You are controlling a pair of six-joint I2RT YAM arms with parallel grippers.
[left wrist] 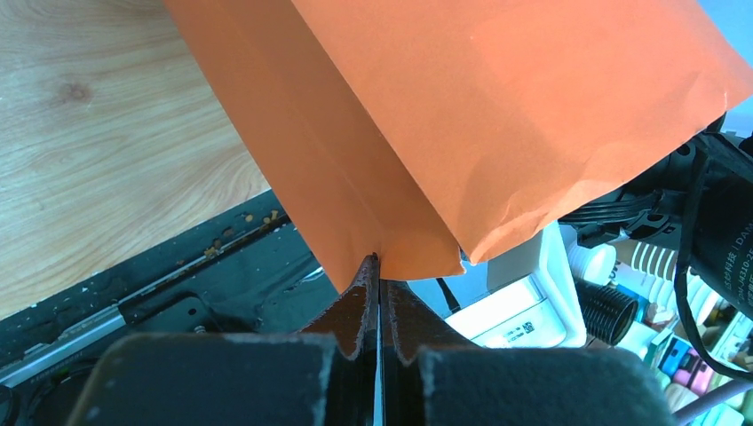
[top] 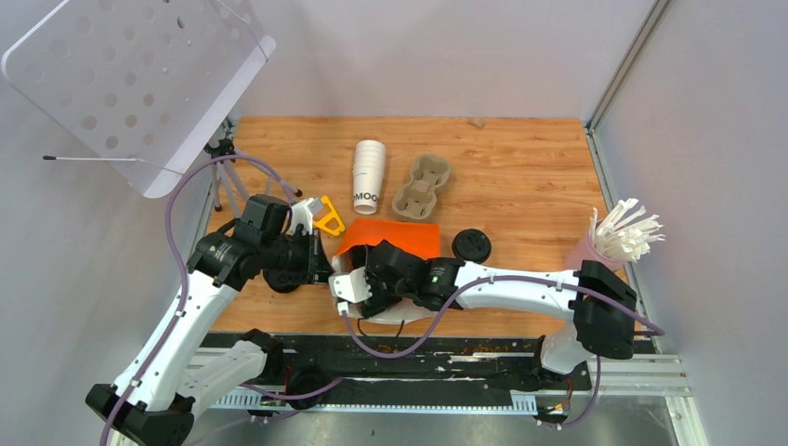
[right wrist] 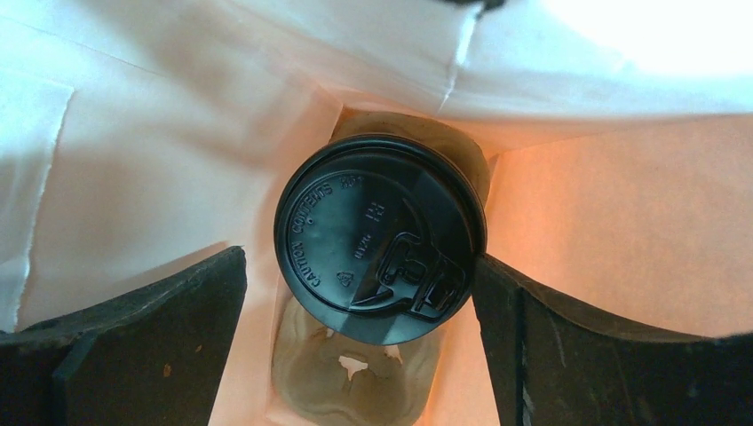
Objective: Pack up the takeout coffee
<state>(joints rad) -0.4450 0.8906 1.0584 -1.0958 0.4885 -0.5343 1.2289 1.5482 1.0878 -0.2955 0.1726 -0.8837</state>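
The left gripper (left wrist: pixel 377 266) has its jaws pinched together on the edge of the orange paper bag (left wrist: pixel 497 115); the right gripper (right wrist: pixel 360 262) reaches inside that bag, jaws spread wide; the takeout coffee cup with its round black plastic lid (right wrist: pixel 382 235) stands between them, deep in the bag.

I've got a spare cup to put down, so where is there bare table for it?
Widest bare wood: far right, bordered by the cardboard carrier, the loose black lid and the straw cup. A smaller patch lies between the tripod and the cup stack. Crowded: near centre, around the orange bag.
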